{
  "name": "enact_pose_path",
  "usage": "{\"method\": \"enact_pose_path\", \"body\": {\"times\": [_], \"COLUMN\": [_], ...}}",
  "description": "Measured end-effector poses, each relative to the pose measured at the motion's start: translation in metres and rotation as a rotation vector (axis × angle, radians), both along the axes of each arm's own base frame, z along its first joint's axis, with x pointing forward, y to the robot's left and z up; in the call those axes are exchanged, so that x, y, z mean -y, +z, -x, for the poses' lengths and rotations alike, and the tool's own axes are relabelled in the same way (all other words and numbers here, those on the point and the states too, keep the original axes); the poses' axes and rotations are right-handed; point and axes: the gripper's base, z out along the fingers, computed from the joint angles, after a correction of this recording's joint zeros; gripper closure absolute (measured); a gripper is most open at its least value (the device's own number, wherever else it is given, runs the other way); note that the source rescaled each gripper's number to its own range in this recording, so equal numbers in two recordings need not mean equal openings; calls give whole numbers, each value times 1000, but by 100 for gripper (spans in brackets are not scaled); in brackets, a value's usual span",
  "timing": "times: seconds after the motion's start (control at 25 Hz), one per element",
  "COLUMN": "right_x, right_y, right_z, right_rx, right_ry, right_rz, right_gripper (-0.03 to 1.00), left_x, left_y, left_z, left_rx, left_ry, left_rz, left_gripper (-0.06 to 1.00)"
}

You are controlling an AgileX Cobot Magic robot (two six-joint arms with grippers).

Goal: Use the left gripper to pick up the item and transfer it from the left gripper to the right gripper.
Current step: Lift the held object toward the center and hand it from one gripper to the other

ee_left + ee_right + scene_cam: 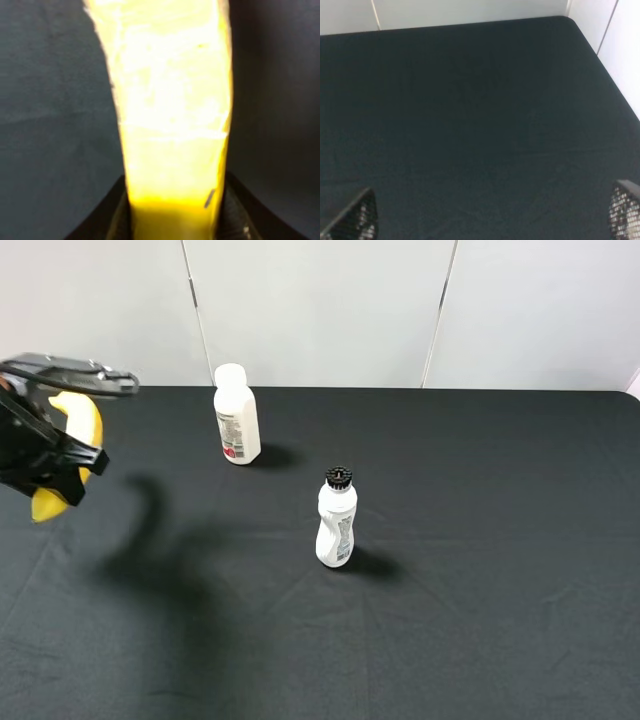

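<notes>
In the high view, the frame's left edge cuts off the black left claw (95, 425), which hides the middle of the long curved yellow banana (84, 412). In the left wrist view the banana is glare-bleached, blurred, and cropped at top and bottom. Only the meshed fingertips (355, 220) of the black right claw (487, 220) show, at the lower corners. Label print on the white-capped white plastic bottle (236, 416) and the black-capped white plastic bottle (337, 522) is too small to read.

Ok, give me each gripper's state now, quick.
Left gripper: shut on the banana.
Right gripper: open, holding nothing.
</notes>
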Motion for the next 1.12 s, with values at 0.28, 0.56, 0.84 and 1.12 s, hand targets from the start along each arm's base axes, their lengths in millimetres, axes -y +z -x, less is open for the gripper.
{"method": "enact_pose_path", "body": {"times": [0.28, 0.56, 0.84, 1.12], "right_x": [0, 0, 0, 0], "right_y": [0, 0, 0, 0], "right_z": [0, 0, 0, 0], "right_rx": [0, 0, 0, 0], "right_ry": [0, 0, 0, 0], "right_rz": [0, 0, 0, 0], "right_gripper": [-3, -3, -3, -3], "left_x": [15, 54, 84, 109], "left_y": [34, 69, 95, 86], "left_z": [17, 22, 31, 35], "left_rx": [42, 44, 76, 7], "left_ry": [-191, -499, -778, -1006], "left_rz": [-17, -45, -70, -105], "left_gripper": [94, 94, 94, 94]}}
